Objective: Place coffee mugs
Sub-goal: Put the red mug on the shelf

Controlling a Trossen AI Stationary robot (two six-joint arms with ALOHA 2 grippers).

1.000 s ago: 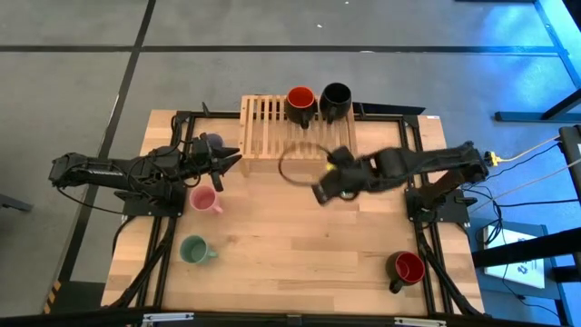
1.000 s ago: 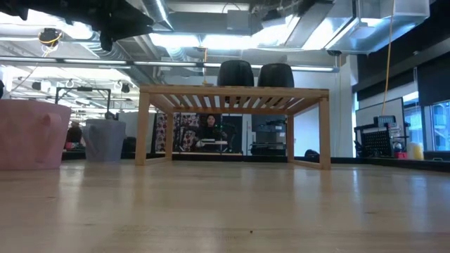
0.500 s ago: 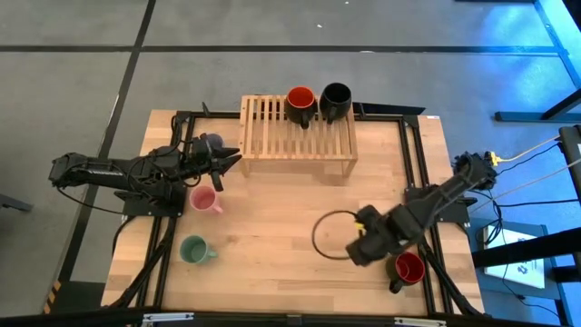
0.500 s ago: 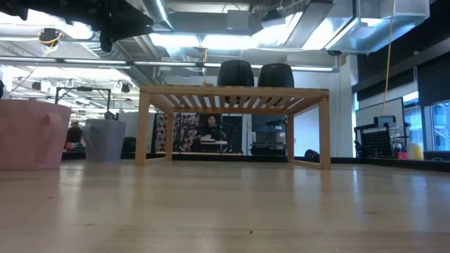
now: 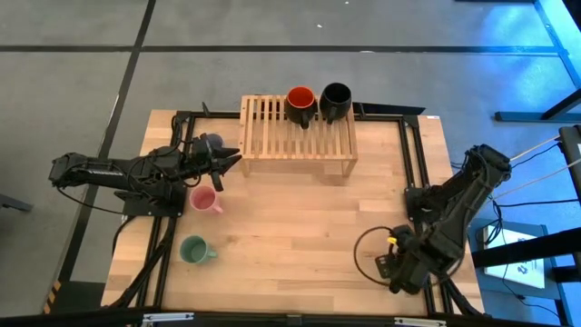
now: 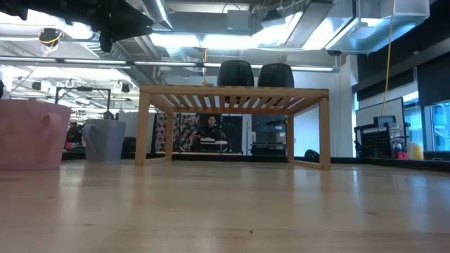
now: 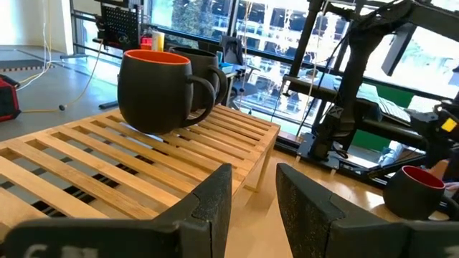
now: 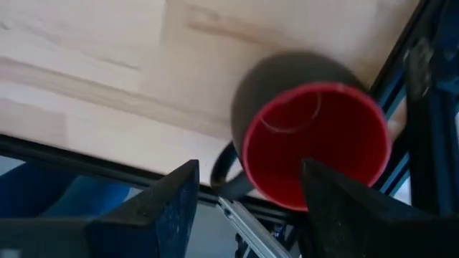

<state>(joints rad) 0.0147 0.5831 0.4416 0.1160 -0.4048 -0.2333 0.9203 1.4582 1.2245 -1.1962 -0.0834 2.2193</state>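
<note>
Below, the right hand (image 8: 247, 208) spreads its dark fingers above a glossy round red-lined mug (image 8: 315, 143) on pale wood.

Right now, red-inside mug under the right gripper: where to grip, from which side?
Probably the rim wall, from above. The red-inside mug stands upright with its mouth open to the right gripper, whose fingers are spread. Its handle sticks out sideways near the table edge, so close one finger inside and one outside, away from the handle.
</note>
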